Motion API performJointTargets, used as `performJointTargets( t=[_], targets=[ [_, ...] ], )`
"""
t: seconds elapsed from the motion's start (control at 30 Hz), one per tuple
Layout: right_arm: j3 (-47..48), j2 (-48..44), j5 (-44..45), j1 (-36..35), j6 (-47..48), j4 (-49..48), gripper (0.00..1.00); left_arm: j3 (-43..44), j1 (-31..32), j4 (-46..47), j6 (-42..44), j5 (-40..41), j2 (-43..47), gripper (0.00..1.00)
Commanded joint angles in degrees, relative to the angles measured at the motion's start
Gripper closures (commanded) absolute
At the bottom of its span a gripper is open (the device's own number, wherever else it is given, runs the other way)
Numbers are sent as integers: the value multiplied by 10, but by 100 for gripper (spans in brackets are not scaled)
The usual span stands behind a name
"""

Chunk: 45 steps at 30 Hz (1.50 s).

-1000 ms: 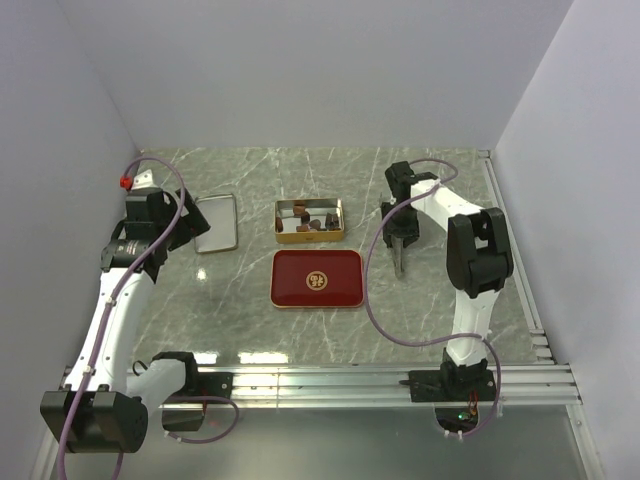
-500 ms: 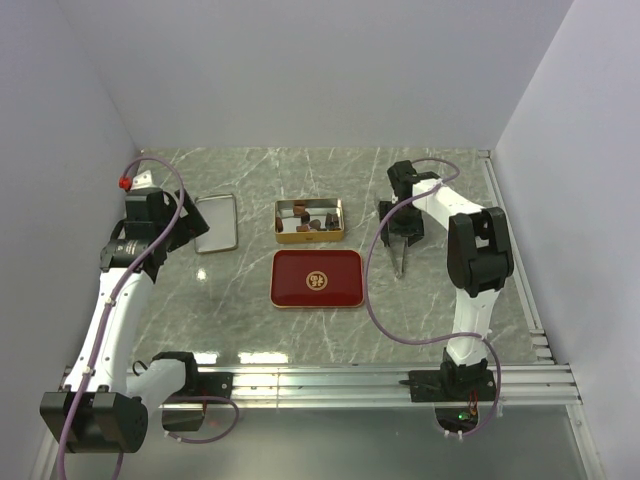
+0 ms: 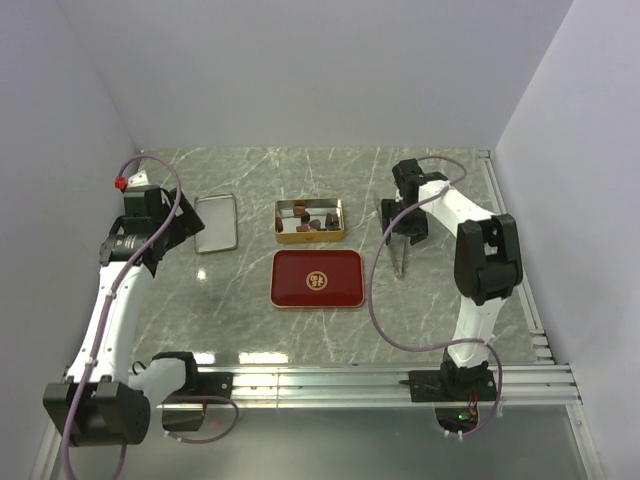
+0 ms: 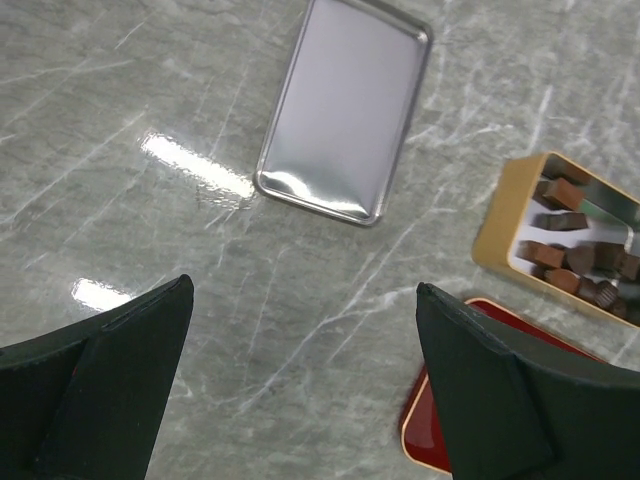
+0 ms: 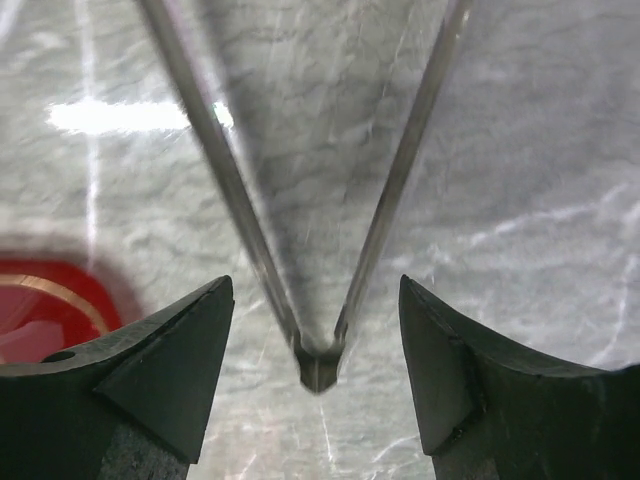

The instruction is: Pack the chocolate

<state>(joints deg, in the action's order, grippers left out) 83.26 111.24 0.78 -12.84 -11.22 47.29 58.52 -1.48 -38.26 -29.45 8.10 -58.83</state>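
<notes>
A grey-green marbled tabletop point(image 3: 250, 320) enclosed by plain white walls carries the whole scene, with the two arms mounted at its near edge. The chocolate point(image 3: 315, 221), small dark brown pieces with some in reddish-orange wrappers, lies gathered inside an open gold tin point(image 3: 309, 240) at the middle of the tabletop. No loose piece shows on the marble or on the red tray point(image 3: 295, 280) just in front of the tin. A shallow silver tray point(image 3: 215, 222) lies well to the tin's left and holds nothing. Judged from this layout, the filling step appears complete and what is left is probably closing the tin, though which tray serves as its lid cannot be told. The right pincer point(image 5: 315, 285) hangs low over the hinge end of the long metal tongs point(image 3: 401, 258), which lie on the tabletop with their arms spread. Its jaws stand parted on either side of the hinge, with a gap on both sides, so nothing is gripped. The chocolate sits to this pincer's left, well apart from it, with bare marble between. The left pincer point(image 4: 302, 288) hovers spread wide and empty above bare marble near the silver tray. The tin of chocolate lies off to its right, beyond its right finger and well apart.
</notes>
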Motion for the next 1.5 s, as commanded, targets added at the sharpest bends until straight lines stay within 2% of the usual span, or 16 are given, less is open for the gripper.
performJointTargets(
  t=[0.0, 0.3, 0.53, 0.63, 1.47],
  targets=[
    [-6, -77, -6, 7, 0, -1, 26, 26, -11, -1, -10, 23, -33, 1],
    [-17, -183, -40, 9, -10, 13, 28, 43, -57, 28, -16, 25, -129, 5],
    [-8, -247, -60, 9, -20, 22, 28, 64, -70, 52, -18, 12, -228, 31],
    [1, -257, -64, 10, -22, 28, 29, 76, -69, 56, -23, 16, -262, 35],
    [-15, -279, -88, 8, -24, 25, 30, 164, -40, 40, 33, 53, -451, 40]
  ],
)
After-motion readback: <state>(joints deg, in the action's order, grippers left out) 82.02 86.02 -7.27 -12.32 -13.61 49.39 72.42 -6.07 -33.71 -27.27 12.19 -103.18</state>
